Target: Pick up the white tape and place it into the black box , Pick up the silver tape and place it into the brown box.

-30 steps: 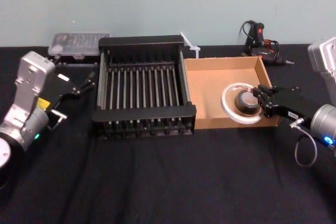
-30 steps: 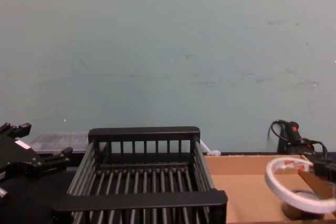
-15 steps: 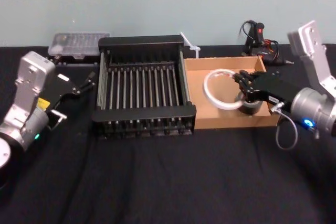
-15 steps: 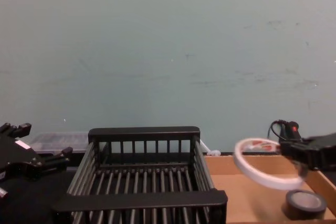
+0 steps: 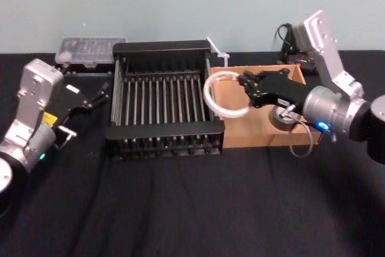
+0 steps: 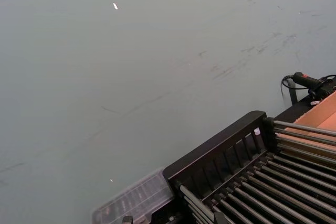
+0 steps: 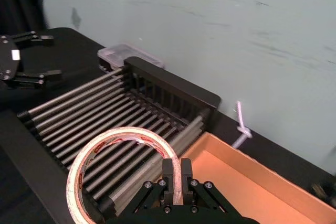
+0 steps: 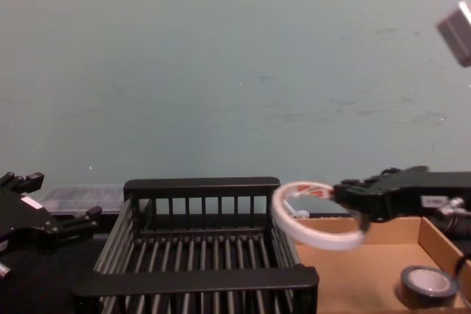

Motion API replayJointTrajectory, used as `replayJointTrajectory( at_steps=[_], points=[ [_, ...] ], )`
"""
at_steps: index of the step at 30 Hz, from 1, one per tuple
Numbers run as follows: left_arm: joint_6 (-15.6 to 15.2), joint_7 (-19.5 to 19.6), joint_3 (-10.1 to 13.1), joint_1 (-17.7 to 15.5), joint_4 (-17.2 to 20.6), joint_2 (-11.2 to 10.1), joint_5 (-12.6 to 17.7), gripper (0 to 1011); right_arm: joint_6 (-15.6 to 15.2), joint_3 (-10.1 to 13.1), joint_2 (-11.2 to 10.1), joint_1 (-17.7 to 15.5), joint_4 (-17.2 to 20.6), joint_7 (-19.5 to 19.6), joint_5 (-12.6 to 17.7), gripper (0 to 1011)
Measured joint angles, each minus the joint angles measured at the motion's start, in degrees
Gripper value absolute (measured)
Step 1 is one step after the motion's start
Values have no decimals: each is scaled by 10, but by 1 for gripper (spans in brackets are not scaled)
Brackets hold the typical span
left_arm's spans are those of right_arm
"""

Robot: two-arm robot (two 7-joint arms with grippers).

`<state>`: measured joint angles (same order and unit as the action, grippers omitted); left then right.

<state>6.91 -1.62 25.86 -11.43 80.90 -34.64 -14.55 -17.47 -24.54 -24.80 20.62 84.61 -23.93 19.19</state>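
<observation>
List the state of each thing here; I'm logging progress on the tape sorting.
white tape: lifted, clamped by the right gripper, above where the two boxes meet.
silver tape: lying flat in the brown box.
black box: upright, no tape inside yet.
brown box: holds the silver tape.
right gripper: shut on the white tape.
left gripper: open, parked left of the black box.

We worked under soft, even light from above; the pale wall [image 5: 180,4] was bright and free of glare. The black tabletop [image 5: 180,209] lay dark and swallowed nearly every shadow. The white tape [image 8: 318,240] and the floor of the brown box [image 5: 255,126] were the brightest patches, and the bars of the black box [image 5: 162,47] carried a faint sheen.
</observation>
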Motion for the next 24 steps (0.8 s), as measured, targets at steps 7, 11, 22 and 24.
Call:
replayJointTrajectory(
  at_steps=[7, 11, 22, 24],
  points=[
    [0, 0, 0, 0, 0, 0, 0, 1001, 6, -25, 21, 31, -29, -15, -8, 93],
    [0, 0, 0, 0, 0, 0, 0, 1001, 10, -38, 37, 49, -50, -23, -11, 93],
    [0, 0, 0, 0, 0, 0, 0, 1001, 24, -59, 67, 83, -95, -31, -18, 93],
    [0, 0, 0, 0, 0, 0, 0, 1001, 28, -60, 72, 86, -103, -28, -21, 93]
  ],
)
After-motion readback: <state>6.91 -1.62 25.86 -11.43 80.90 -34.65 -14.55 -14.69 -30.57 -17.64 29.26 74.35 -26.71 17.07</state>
